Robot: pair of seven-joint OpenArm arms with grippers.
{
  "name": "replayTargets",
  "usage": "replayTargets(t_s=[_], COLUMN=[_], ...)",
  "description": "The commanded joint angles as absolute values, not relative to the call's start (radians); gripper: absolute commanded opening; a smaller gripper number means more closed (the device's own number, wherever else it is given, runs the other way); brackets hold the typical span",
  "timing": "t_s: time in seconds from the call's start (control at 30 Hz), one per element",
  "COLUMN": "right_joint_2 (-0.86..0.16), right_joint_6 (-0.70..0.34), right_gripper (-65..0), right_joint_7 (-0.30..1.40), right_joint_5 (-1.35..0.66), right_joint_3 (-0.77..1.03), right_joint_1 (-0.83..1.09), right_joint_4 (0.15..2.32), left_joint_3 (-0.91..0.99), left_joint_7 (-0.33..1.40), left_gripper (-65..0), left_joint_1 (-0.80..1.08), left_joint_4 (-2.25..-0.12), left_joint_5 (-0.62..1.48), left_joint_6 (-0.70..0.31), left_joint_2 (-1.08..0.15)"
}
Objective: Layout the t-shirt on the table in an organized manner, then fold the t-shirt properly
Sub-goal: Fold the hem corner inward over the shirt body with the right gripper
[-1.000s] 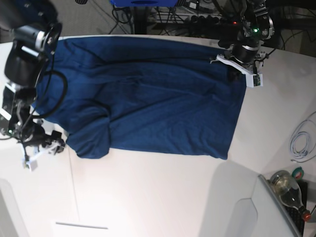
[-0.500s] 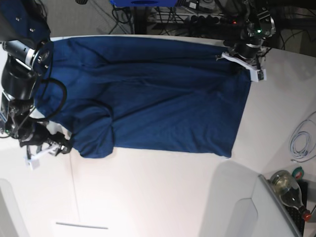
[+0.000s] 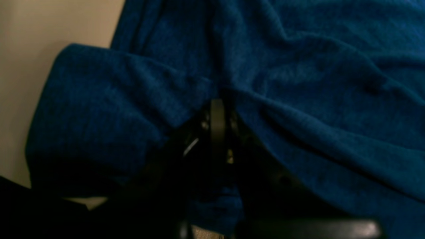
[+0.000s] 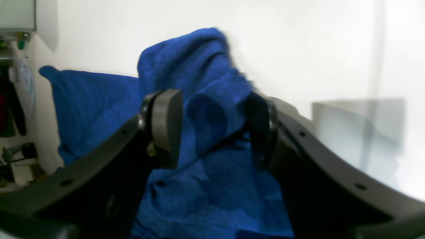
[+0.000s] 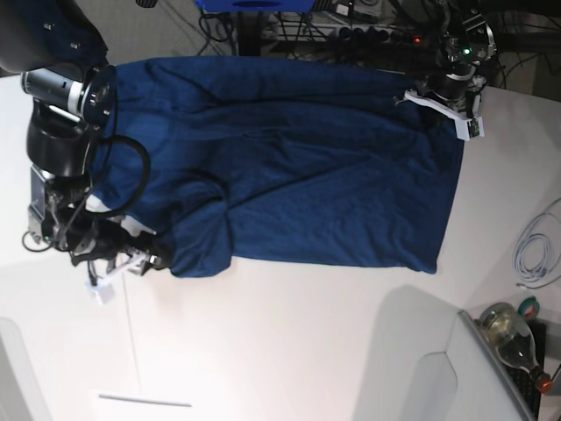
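The navy t-shirt (image 5: 289,167) lay spread across the white bench (image 5: 289,342). My left end effector (image 3: 217,109) pinched its limp edge; my right end effector (image 4: 212,129) gaped around a sleeve fold. Soft, light, drapey: hems were safest.

The t-shirt (image 5: 298,167) lies spread on the table (image 5: 289,342), cable (image 5: 532,250) beside it.
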State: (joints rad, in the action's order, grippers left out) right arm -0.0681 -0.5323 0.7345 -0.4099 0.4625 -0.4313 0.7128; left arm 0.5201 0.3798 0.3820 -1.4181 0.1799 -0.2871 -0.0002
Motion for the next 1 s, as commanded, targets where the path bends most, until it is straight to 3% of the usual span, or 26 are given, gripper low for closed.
replayTargets(t_s=[0.0,0.27,0.33,0.4,0.43,0.5,0.6,0.97], right_joint_2=[-0.076,-0.064,-0.062,-0.062,-0.062,-0.067,-0.085,-0.059], right_joint_6=[-0.538,-0.536,-0.536,-0.536,-0.536,-0.538,-0.538,-0.536], right_gripper=[-35.6,-37.8,-47.3,-62.3,-65.0,-62.9,-64.7,-64.5], right_joint_7=[0.716,0.714,0.716,0.719,0.717,0.719,0.722,0.961], right_joint_5=[-0.423,-0.421,-0.421,-0.424,-0.426,-0.427,-0.427,-0.427], right_joint_3=[0.464,0.463,0.463,0.463,0.467,0.469,0.47,0.463], right_joint_1=[-0.46,-0.46,-0.46,-0.46,-0.46,-0.458,-0.441,-0.292], right_joint_4=[0.727,0.727,0.727,0.727,0.728,0.736,0.785,1.356], left_joint_3=[0.521,0.527,0.524,0.522,0.522,0.522,0.521,0.521], left_joint_7=[0.387,0.387,0.387,0.387,0.387,0.387,0.389,0.394], left_gripper=[-65.0,-65.0,-65.0,-65.0,-65.0,-65.0,-65.0,-65.0], left_joint_1=[0.387,0.389,0.389,0.389,0.389,0.39,0.414,0.461], left_joint_4=[-1.429,-1.429,-1.429,-1.431,-1.432,-1.455,-1.498,-1.638], left_joint_5=[0.174,0.174,0.174,0.179,0.179,0.176,0.18,0.185], left_joint_6=[-0.288,-0.288,-0.288,-0.288,-0.288,-0.288,-0.288,-0.288], left_joint_2=[-0.002,-0.002,-0.002,-0.002,-0.002,-0.002,-0.002,0.001])
